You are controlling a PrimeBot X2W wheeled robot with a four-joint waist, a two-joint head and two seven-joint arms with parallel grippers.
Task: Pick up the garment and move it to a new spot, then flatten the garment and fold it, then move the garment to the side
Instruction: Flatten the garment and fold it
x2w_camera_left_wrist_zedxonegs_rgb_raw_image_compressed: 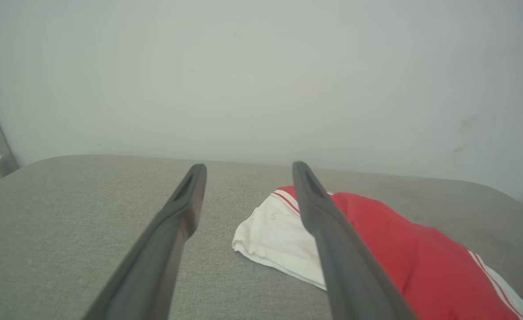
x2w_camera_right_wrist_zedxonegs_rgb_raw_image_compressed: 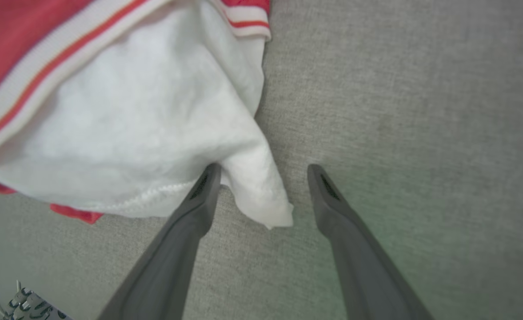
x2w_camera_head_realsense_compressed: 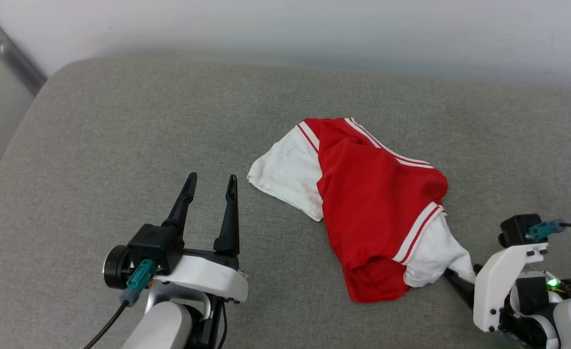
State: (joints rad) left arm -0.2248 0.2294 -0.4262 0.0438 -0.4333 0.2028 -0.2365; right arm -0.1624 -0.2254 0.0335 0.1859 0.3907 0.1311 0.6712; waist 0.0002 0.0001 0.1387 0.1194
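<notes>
Right end effector [x2w_camera_right_wrist_zedxonegs_rgb_raw_image_compressed: 265, 173]: released, both long dark fingers spread wide and clamping nothing. A pointed corner of the garment's [x2w_camera_head_realsense_compressed: 377, 203] white sleeve lies in the gap between them. One finger [x2w_camera_right_wrist_zedxonegs_rgb_raw_image_compressed: 199, 209] meets the stitched hem of that sleeve at its tip; the other stands clear of the cloth on bare upholstery.

Left end effector [x2w_camera_head_realsense_compressed: 211, 179]: released, fingers equally wide apart and empty. It sits apart from the garment, off the side of its other white sleeve, touching no cloth.

Garment: a red jersey top with white sleeves, bunched and folded over itself in a rumpled heap. The body is smooth red knit. The sleeves are softer, matte white fabric. Red-and-white striped bands run where red meets white. No lettering can be made out in this lie.

Support: the garment rests on a grey cushion [x2w_camera_head_realsense_compressed: 120, 121] of coarse woven fabric with rounded corners. A pale, plain wall [x2w_camera_head_realsense_compressed: 314, 29] stands beyond the garment's far side.
</notes>
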